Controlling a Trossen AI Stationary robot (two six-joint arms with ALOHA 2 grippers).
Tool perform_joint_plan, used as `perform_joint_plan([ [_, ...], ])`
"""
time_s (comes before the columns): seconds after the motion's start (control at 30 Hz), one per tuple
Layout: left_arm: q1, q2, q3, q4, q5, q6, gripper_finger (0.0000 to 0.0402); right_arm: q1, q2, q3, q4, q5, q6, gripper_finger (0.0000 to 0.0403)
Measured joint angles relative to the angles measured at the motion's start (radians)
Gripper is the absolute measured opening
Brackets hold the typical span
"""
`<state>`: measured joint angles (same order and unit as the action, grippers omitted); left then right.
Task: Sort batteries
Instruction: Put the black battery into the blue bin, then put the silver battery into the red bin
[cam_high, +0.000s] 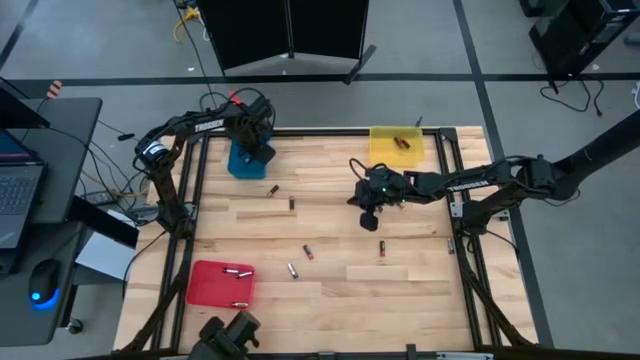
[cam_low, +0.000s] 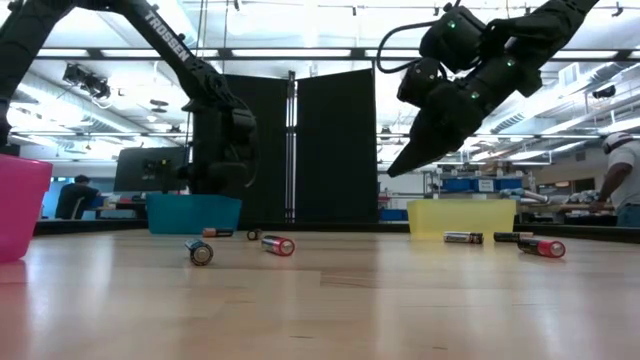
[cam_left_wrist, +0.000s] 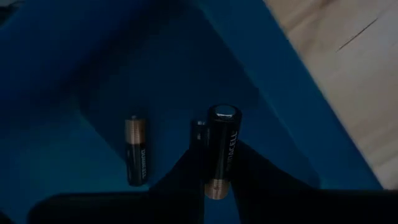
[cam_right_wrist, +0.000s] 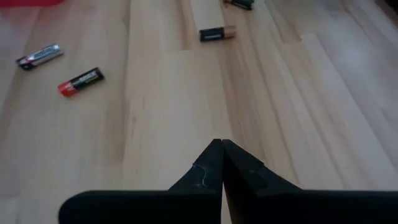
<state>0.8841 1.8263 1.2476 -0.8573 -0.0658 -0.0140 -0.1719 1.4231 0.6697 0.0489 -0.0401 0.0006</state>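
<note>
The left gripper (cam_left_wrist: 214, 180) is over the blue tray (cam_high: 247, 160) — it pinches a black battery (cam_left_wrist: 222, 149). The right gripper (cam_right_wrist: 221, 163) hangs above the table (cam_high: 400, 290), fingers pressed together, holding nothing. More batteries (cam_high: 309, 252) lie loose on the wood.

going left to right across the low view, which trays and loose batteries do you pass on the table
pink tray → blue tray → end-on battery → red-tipped battery → yellow tray → black battery → red-ended battery
</note>
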Motion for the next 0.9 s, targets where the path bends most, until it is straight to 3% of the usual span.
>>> perform_joint_plan([
  [0.13, 0.000, 0.000, 0.000, -0.026, 0.000, -0.003, 0.0057, 0.000, 0.000, 0.000, 0.003, 0.023, 0.023, 0.0014],
  [0.37, 0.000, 0.000, 0.000, -0.035, 0.017, 0.000, 0.0104, 0.009, 0.000, 0.000, 0.002, 0.025, 0.033, 0.0017],
  [0.67, -0.003, -0.001, 0.000, -0.027, 0.017, 0.012, 0.0109, 0.014, 0.000, 0.000, 0.001, 0.025, 0.031, 0.0018],
  [0.77, -0.027, -0.022, -0.002, -0.020, -0.058, 0.042, 0.0100, 0.014, 0.000, 0.000, 0.000, 0.025, 0.031, 0.0018],
  [0.9, -0.084, -0.097, -0.002, 0.035, -0.134, 0.074, 0.0058, 0.014, -0.008, 0.000, -0.002, 0.025, 0.025, 0.0012],
])
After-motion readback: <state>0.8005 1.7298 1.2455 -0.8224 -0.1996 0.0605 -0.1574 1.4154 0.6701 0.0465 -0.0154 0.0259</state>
